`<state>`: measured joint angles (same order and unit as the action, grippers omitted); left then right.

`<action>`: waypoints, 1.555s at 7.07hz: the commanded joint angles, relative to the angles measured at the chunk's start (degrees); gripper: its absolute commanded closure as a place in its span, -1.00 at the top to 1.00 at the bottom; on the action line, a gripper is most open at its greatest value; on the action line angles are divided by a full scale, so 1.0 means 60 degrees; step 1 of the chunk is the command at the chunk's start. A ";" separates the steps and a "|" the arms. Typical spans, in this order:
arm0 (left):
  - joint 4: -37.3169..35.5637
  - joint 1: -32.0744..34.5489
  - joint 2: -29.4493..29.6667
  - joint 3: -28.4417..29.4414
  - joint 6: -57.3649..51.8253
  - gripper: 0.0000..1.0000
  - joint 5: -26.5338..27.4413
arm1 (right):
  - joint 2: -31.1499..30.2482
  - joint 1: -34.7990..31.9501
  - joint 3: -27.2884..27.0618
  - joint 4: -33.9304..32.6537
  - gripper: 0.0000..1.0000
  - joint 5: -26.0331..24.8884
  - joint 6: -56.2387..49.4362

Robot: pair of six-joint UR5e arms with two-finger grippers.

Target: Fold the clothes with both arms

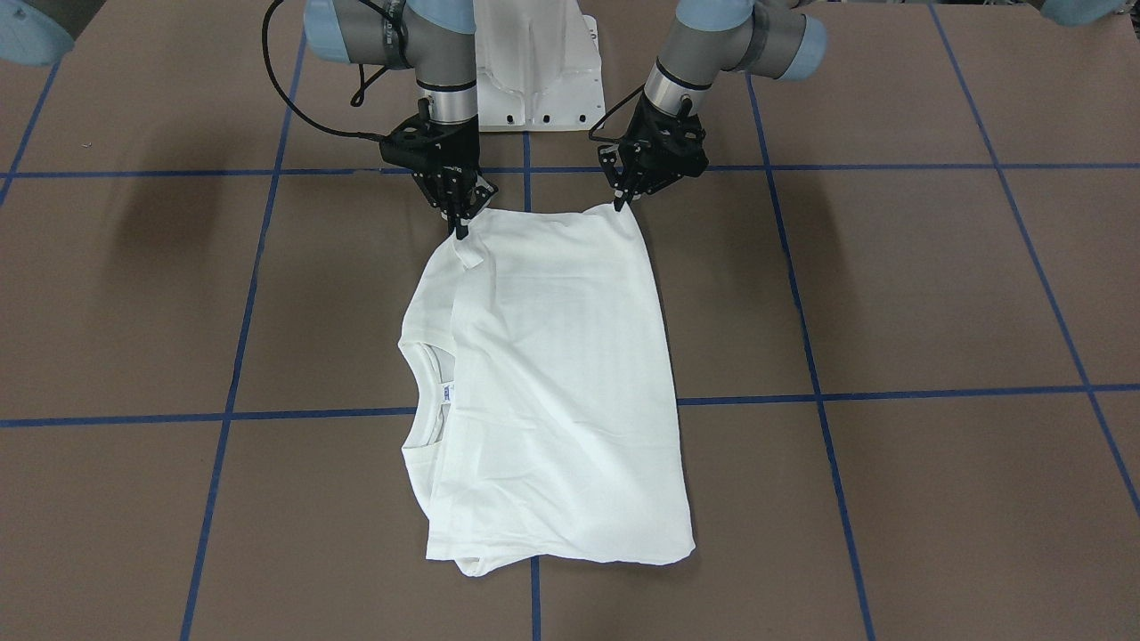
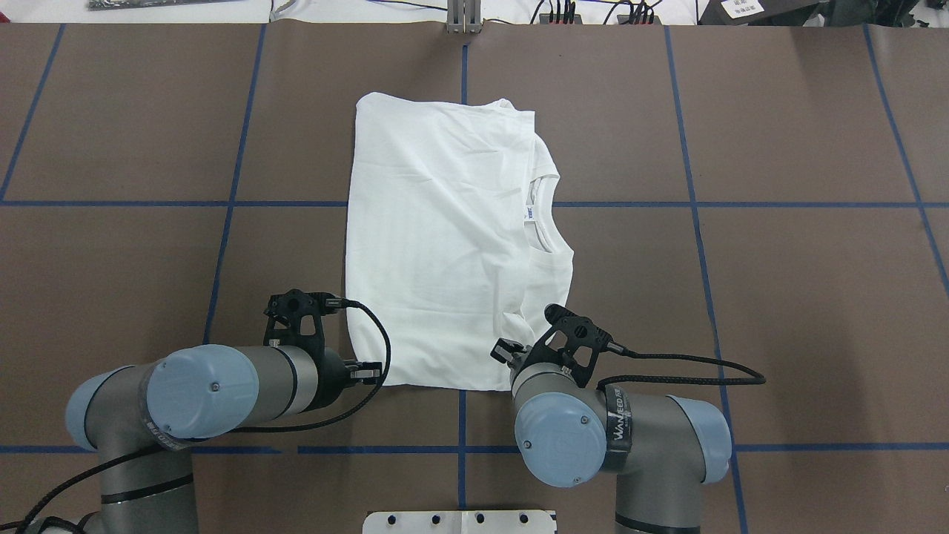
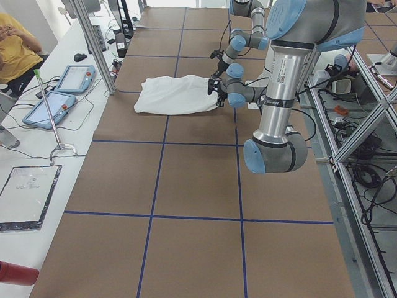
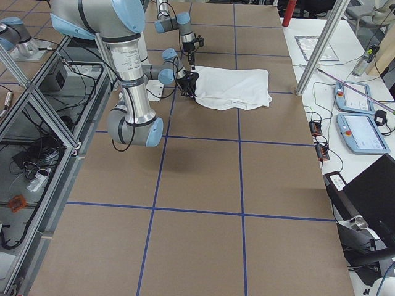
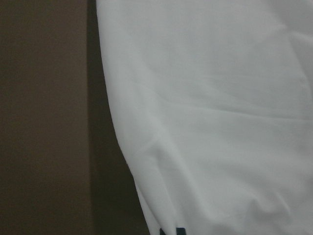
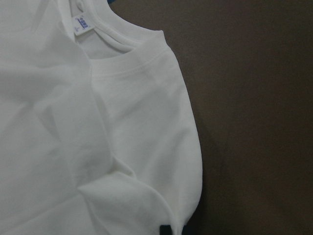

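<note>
Two pinch grips at the robot-side edge of the shirt (image 1: 552,374), one per corner. At the folded-end corner, left gripper (image 1: 619,204), fingers narrowed onto cloth. At the collar-end corner, right gripper (image 1: 460,230), likewise closed on fabric, a small fold puckered up beneath. Shirt folded into a long rectangle, flat on the table (image 1: 891,285), straddling blue tape lines (image 1: 891,392). Ribbed collar (image 1: 415,378) and blue neck label (image 1: 445,393) exposed toward robot's right.

Four distant views, two close, on shirt (image 1: 552,374)
</note>
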<state>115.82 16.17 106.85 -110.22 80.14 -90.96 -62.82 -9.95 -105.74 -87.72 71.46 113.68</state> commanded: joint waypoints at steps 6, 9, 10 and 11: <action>-0.5106 0.0014 0.0513 -0.4543 -0.0113 -1.00 -0.0822 | 0.0096 0.0634 -0.5011 -0.4817 -1.00 0.0131 -0.0034; -0.5079 0.1354 0.1218 -0.3241 -0.1660 -1.00 -0.0851 | 0.1354 -0.0782 -0.3475 -0.4658 -1.00 0.0204 -0.0926; -0.5050 0.2145 0.1539 -0.2599 -0.2232 -1.00 -0.0866 | 0.1706 -0.1280 -0.2905 -0.4251 -1.00 0.0378 -0.1218; -0.4977 0.2748 0.1818 -0.1911 -0.2673 -1.00 -0.0953 | 0.2014 -0.1778 -0.1783 -0.3464 -1.00 0.0612 -0.1410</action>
<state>85.57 27.70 115.62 -126.50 67.83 -96.22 -53.25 -16.88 -123.10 -112.93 73.67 106.95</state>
